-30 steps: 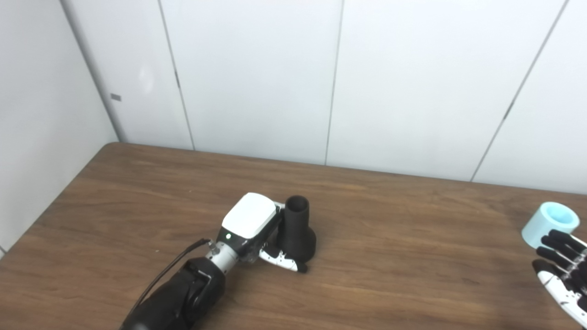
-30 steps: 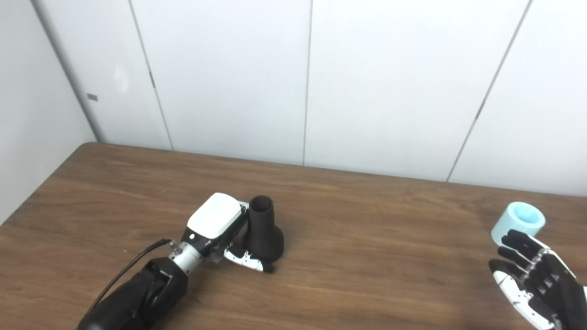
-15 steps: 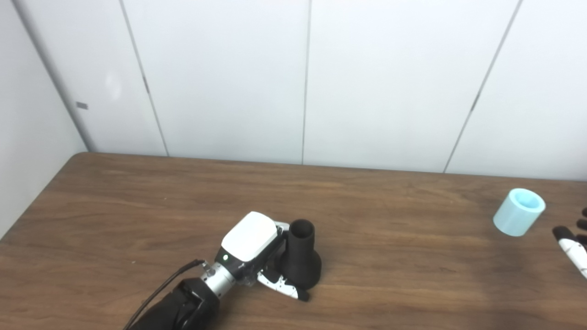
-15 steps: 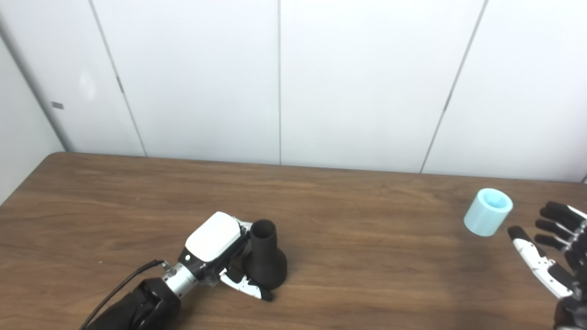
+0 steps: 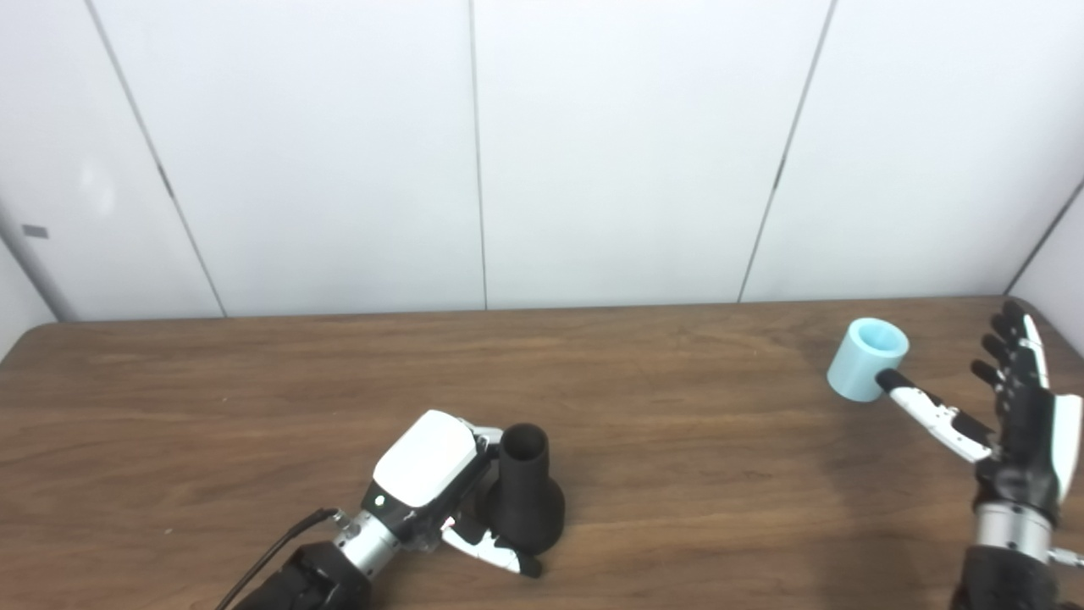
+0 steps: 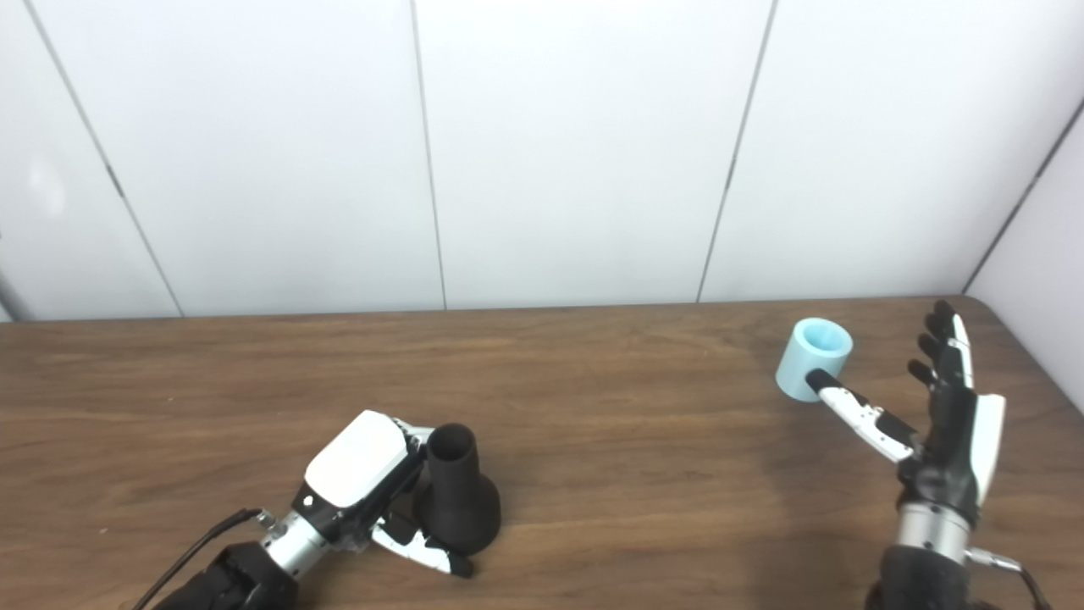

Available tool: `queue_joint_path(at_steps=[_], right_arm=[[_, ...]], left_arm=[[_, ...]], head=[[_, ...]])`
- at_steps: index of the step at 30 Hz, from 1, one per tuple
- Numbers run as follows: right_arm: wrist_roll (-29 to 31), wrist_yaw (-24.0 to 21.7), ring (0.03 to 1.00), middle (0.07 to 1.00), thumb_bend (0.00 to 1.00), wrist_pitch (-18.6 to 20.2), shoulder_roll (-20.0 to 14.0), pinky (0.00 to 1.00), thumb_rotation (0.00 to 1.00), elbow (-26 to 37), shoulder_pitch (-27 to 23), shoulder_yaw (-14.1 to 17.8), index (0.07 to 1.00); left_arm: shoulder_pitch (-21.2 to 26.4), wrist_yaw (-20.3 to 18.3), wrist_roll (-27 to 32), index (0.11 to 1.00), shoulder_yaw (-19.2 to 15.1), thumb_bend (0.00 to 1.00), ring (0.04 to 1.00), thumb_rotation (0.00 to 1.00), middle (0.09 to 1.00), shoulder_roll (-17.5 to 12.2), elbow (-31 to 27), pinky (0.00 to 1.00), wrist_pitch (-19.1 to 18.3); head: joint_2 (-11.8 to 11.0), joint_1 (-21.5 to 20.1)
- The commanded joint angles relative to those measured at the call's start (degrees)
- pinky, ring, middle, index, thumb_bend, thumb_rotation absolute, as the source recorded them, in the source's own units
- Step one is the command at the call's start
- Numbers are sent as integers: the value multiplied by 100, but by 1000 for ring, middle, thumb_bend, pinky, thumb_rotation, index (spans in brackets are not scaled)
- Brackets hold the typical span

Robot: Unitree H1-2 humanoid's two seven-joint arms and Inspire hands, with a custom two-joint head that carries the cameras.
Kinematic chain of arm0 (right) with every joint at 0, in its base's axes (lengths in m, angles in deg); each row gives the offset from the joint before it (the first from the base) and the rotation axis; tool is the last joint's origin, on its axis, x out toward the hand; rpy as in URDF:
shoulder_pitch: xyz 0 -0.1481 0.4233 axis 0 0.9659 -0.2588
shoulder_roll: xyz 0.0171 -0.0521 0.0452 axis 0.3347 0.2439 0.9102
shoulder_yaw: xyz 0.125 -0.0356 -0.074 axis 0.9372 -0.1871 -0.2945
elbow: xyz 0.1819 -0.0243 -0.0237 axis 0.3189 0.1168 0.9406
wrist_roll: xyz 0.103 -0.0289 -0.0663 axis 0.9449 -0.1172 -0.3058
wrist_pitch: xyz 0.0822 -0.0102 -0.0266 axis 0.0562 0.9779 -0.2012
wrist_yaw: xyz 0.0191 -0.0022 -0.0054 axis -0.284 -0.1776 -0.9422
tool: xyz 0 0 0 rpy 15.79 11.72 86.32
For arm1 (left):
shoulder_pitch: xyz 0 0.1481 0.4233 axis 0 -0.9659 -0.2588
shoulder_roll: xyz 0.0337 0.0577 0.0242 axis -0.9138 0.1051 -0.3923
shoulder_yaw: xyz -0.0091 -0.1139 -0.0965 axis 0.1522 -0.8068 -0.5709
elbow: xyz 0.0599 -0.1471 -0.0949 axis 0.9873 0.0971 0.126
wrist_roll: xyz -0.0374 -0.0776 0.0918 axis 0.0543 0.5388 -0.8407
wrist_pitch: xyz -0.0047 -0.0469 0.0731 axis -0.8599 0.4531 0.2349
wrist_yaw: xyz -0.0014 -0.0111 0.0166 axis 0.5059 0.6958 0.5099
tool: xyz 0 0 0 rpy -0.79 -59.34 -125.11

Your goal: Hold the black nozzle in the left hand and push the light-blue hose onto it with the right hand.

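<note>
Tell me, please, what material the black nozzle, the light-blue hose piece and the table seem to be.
Black nozzle: matte, probably plastic or rubber; no shine.
Light-blue hose: smooth, pale, thick-walled; perhaps soft plastic or silicone.
Table: brown wood grain, satin; veneer or laminate, cannot tell.

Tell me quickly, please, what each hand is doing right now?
Left hand: shut on the black nozzle.
Right hand: open, beside the light-blue hose, holding nothing.

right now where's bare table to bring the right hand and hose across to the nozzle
The wood between the black nozzle and the light-blue hose is bare, as is the strip along the wall. It is crowded only around the left hand and beside the right hand.
</note>
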Motion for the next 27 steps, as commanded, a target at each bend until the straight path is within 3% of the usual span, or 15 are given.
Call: queue_joint_path(at_steps=[1,8,12,17,27], right_arm=[[-135,163,875,891,861,-248,-138,775,340,-68,-291,-40,949],[-356,462,859,879,913,-184,-186,758,368,-927,-696,-189,937],[-318,528,871,889,908,-77,-233,772,380,-1297,-891,-238,943],[-142,539,882,899,901,-305,-316,782,322,-1813,-1112,-271,947],[-62,627,874,909,917,-147,-488,770,346,-2578,-1498,-326,946]], left_arm=[[34,94,-194,479,91,526,177,0,471,-13,217,114,116],[93,161,-37,479,190,526,167,0,471,-89,353,112,240],[77,146,31,479,187,526,156,0,471,-105,341,100,240],[68,148,20,480,239,526,159,0,471,-157,314,101,243],[46,88,54,480,296,526,175,0,471,-214,230,114,238]], head=[[-12,-119],[-72,-597],[-69,-654],[-65,-693],[-73,-728]])
